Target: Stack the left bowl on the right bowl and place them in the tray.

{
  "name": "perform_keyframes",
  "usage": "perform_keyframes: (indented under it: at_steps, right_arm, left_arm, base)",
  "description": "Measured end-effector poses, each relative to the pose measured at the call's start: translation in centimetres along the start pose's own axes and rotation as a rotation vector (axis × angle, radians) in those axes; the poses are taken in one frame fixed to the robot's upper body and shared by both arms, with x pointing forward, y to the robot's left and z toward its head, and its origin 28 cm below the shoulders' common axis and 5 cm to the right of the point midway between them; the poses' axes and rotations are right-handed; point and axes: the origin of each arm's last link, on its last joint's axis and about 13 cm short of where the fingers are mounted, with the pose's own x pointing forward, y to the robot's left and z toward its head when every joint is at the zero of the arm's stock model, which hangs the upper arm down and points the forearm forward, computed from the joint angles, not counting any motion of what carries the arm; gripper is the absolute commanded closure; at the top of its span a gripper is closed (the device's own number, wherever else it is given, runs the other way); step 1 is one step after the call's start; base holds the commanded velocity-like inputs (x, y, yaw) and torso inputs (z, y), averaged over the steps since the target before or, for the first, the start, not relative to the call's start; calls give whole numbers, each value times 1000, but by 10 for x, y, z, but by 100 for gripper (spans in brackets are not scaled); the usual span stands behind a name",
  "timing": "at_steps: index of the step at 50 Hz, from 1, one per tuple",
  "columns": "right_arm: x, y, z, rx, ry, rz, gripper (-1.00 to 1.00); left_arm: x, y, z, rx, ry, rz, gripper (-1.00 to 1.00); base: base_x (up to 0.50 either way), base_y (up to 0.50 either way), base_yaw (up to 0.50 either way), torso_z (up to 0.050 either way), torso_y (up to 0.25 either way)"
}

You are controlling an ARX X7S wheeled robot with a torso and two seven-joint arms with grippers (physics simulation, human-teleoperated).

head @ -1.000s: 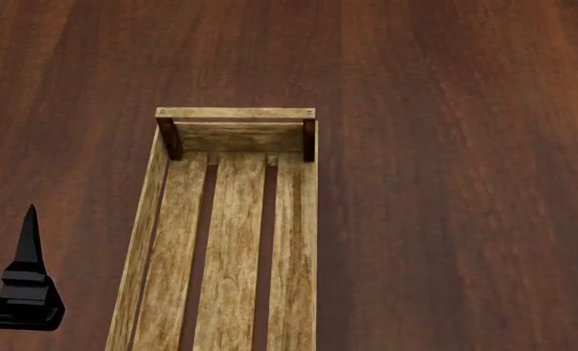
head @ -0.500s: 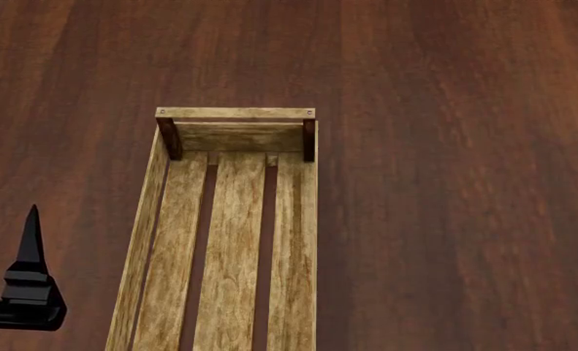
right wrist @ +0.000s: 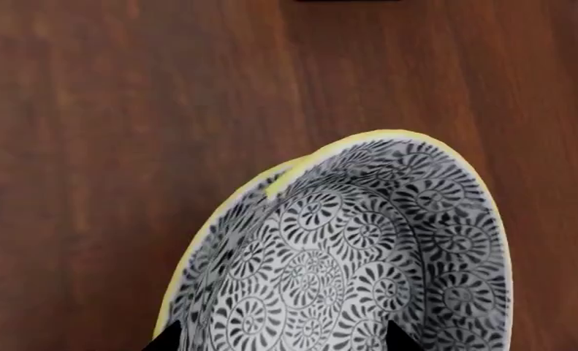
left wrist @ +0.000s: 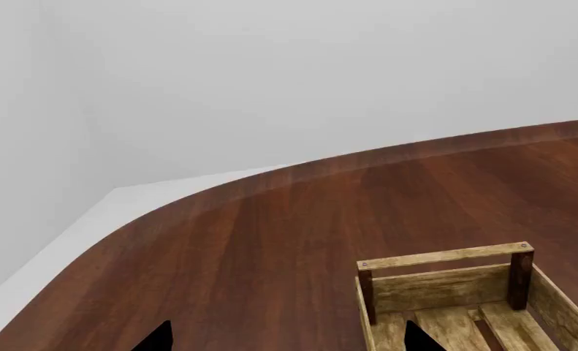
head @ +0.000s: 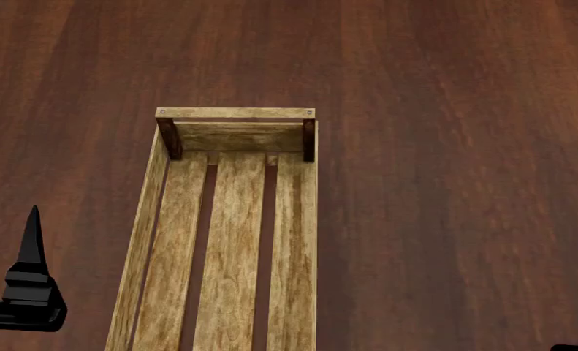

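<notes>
The tray [head: 235, 113] is a long light-wood slatted crate with nothing in it, running from the table's middle toward me; its far end [left wrist: 445, 257] also shows in the left wrist view. Two bowls appear nested in the right wrist view: a black-and-white patterned bowl [right wrist: 367, 241] with a yellow rim, and a second yellow rim [right wrist: 277, 178] peeking out beside it. My right gripper [right wrist: 280, 338] hangs open just over them, fingertips wide apart. My left gripper [left wrist: 286, 338] is open over bare table left of the tray, one finger [head: 31, 241] showing. The bowls are outside the head view.
The dark wooden table [head: 445, 146] spreads all round the tray. Its curved edge [left wrist: 172, 201] meets a white wall in the left wrist view. A black sliver of my right arm [head: 568, 347] shows at the head view's bottom right corner.
A dark sliver of the right arm has crept into the head view's bottom right corner. The left gripper has barely shifted. The tray has not moved.
</notes>
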Motion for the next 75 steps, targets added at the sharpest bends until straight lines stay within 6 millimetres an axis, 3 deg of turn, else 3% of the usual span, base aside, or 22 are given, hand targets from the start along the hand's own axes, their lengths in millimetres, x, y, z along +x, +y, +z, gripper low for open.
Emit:
perform_keyframes:
  at_steps: [34, 75]
  right_arm:
    - [-20, -7, 14, 1, -67, 9, -100]
    - [1, 12, 6, -51, -2, 43, -100]
  left_arm:
    - [-1, 0, 2, -2, -5, 0, -100]
    - [0, 0, 1, 0, 0, 0, -100]
  base:
    - [0, 0, 0, 0, 0]
    - [0, 0, 0, 0, 0]
